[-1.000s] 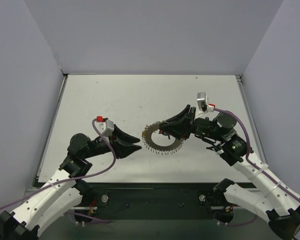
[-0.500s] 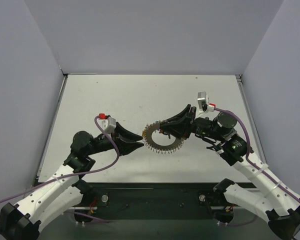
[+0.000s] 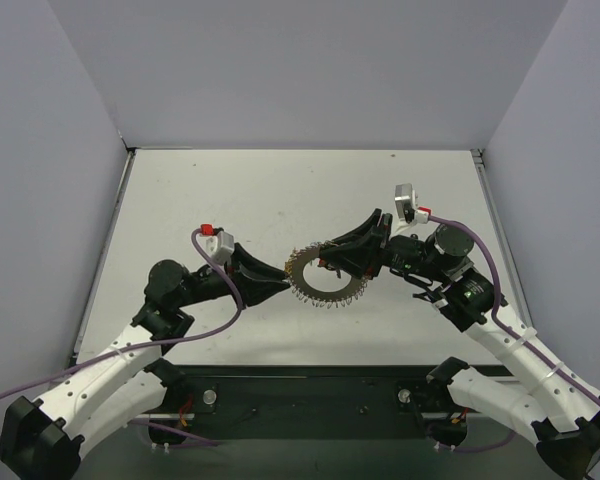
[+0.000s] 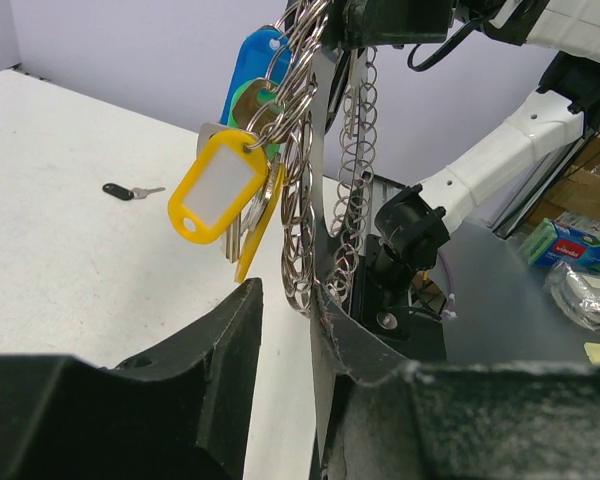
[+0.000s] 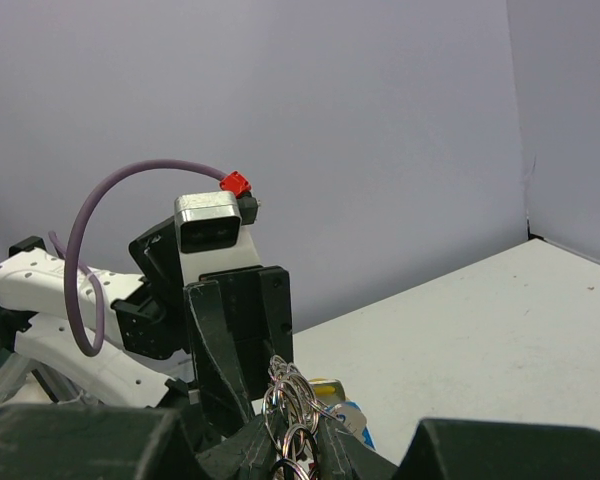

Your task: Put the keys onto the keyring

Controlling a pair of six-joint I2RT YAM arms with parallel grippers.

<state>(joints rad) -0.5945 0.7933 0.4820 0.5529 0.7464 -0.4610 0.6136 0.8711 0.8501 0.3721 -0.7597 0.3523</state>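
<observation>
The right pincer (image 3: 330, 263) clamped the keyring (image 3: 302, 279) above the table (image 3: 230, 200). The left pincer (image 3: 282, 283) stood part-open at its rim, gripping nothing. The keyring looked stiff, light and slippery, best pinched on the flat band.

Silvery keyring (image 3: 321, 292), yellow tag (image 4: 217, 187), blue tag (image 4: 252, 70).

Table (image 3: 280, 190) lies open beyond keyring (image 3: 302, 278), seemingly hemmed between left hand (image 3: 278, 281) and right hand (image 3: 330, 255).
</observation>
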